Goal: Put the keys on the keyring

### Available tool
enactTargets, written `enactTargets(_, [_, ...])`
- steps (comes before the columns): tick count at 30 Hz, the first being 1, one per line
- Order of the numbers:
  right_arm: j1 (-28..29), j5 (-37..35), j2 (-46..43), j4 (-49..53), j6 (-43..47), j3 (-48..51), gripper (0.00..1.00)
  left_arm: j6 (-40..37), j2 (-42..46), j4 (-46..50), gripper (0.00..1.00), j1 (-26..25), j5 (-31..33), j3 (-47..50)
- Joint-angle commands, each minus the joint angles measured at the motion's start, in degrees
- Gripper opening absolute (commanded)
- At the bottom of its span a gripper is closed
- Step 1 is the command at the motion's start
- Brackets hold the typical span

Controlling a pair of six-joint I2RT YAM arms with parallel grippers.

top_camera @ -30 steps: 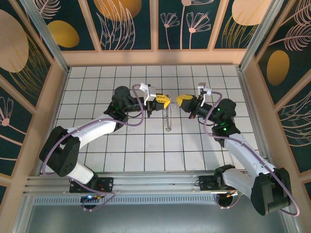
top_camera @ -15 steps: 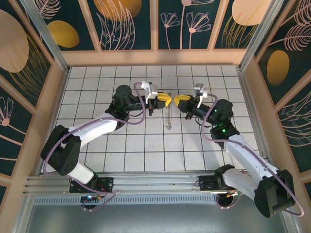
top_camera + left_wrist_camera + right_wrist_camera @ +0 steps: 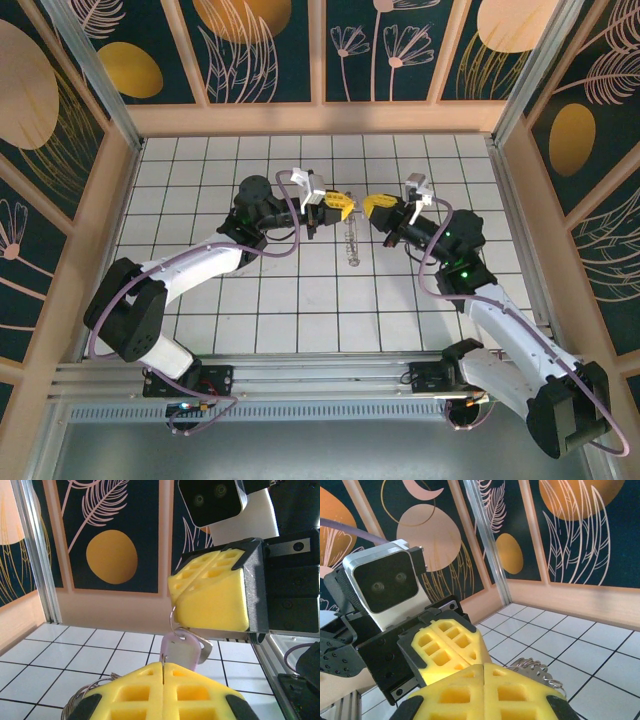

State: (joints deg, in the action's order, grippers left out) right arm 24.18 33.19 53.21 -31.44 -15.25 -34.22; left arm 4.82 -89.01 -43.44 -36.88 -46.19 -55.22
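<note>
Two keys, one keyring (hanging edge-on)

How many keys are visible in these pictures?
2: a lilac key and a silver key behind it, between the tips of the left gripper and the right gripper. More may be hidden behind them.

keys — pale lilac and silver, upright, mid-air | keyring — thin greyish hoop, apparently edge-on, hanging just beneath

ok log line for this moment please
left gripper shut | right gripper shut | tips close together | keys between them, holder unclear | keyring below them
</note>
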Motion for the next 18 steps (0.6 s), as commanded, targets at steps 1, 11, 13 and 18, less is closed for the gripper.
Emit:
enactTargets(1, [0.94,0.11,0.39,-1.01,1.60,-0.40,0.00,0.72,0.15,-3.10,0.00,-0.51,-0.06,-1.55])
enactTargets(11, [2.08,-0.13,2.56,-0.95,2.34,-1.42,0.00,0.60,0.15,-3.32,0.00,-0.73,0.13,-1.64])
enactTargets(13, [2.15,-0.30,2.87,-1.28,2.28,-1.53,0.00,0.56,0.07,-3.32,0.00,-0.73,-0.04,-1.64])
enactTargets(18, [2.14,-1.48,3.10,-1.34,2.41,-1.64,0.00,0.47,0.07,-3.47,0.00,-0.73,-0.45,-1.46])
